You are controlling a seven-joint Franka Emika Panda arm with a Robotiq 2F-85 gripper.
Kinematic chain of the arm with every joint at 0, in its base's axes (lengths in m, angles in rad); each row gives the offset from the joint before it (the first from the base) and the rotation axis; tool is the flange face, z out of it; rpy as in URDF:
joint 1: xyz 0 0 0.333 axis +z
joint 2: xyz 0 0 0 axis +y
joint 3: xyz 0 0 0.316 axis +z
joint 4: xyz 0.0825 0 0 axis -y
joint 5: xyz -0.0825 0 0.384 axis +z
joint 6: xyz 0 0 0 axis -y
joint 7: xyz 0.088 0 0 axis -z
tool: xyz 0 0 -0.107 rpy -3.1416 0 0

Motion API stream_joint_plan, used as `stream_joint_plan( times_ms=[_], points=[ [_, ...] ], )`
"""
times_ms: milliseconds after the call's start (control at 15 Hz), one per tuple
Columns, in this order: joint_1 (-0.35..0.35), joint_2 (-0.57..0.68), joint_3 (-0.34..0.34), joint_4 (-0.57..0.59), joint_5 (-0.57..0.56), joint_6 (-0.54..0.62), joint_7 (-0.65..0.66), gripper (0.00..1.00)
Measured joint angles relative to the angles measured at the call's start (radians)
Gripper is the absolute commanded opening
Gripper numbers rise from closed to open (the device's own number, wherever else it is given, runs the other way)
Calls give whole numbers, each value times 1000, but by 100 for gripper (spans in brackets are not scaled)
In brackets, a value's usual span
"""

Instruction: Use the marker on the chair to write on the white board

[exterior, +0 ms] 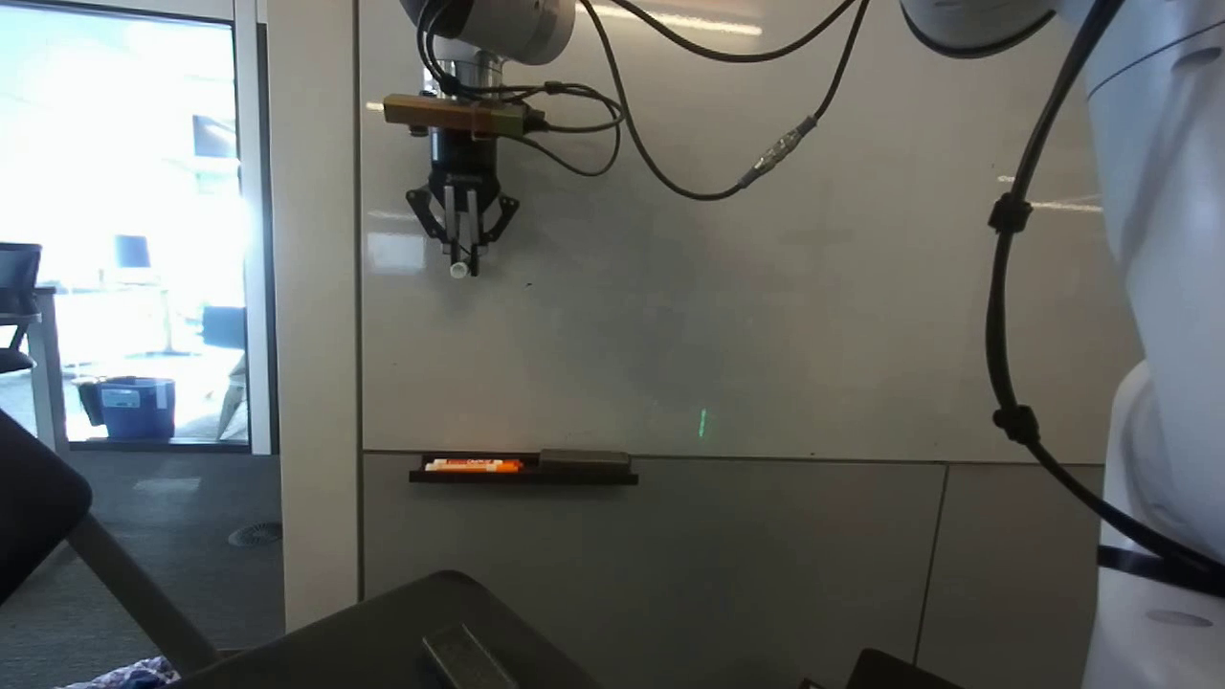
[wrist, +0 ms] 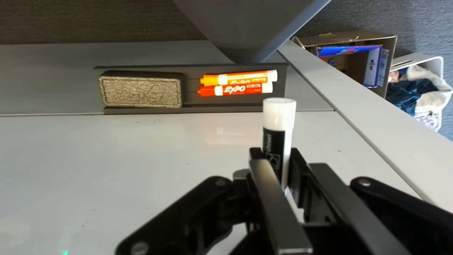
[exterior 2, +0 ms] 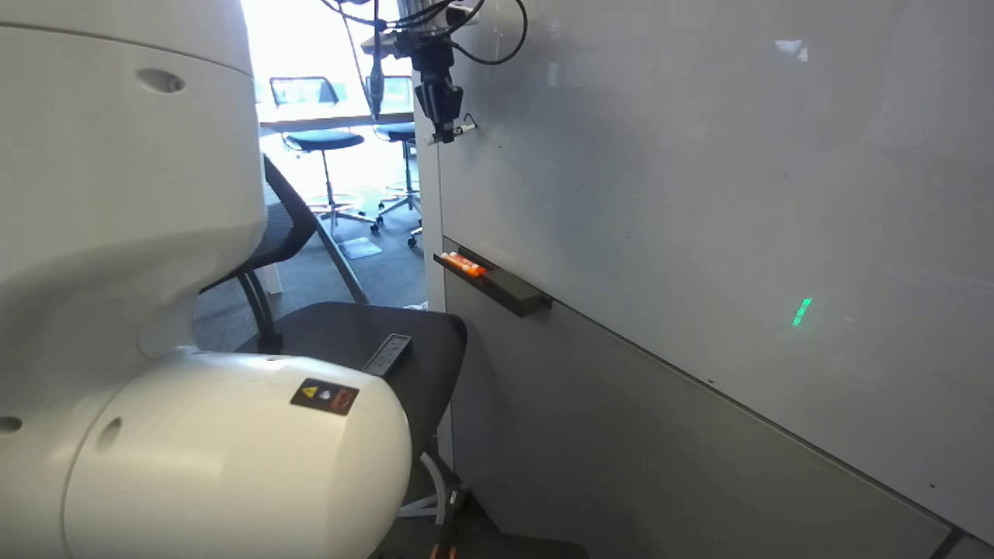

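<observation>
Marker [wrist: 279,115] lies crosswise in the gripper [exterior: 463,258], which is clamped on its barrel and points down. Its long axis runs roughly square to the white board [exterior 2: 699,194]: blunt white end on the side of the gripper away from the board, far end aimed at it. That is the relation the coming stroke seems to turn on. The board stands right by that far end; whether the two touch I cannot tell. Beneath the gripper sits the tray ledge [wrist: 226,108]; lower, and farther out from the board, the chair [exterior 2: 342,322]. Writing probably needs a light push along the axis, then a sideways sweep
</observation>
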Motion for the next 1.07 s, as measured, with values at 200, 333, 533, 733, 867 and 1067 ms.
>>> stream_joint_plan(
  times_ms=[200, 333, 533, 733, 867, 1067],
  points=[
    [2, -3, -2, -29, -14, 0, 0, 11],
    [9, -3, 2, -36, -35, 1, 0, 11],
    [30, 21, 5, -22, -68, 4, -1, 11],
    [53, 74, 9, 28, -101, 5, -3, 11],
    [65, 106, 9, 65, -120, 4, -3, 12],
    [74, 127, 8, 102, -121, -2, -2, 11]
  ],
)
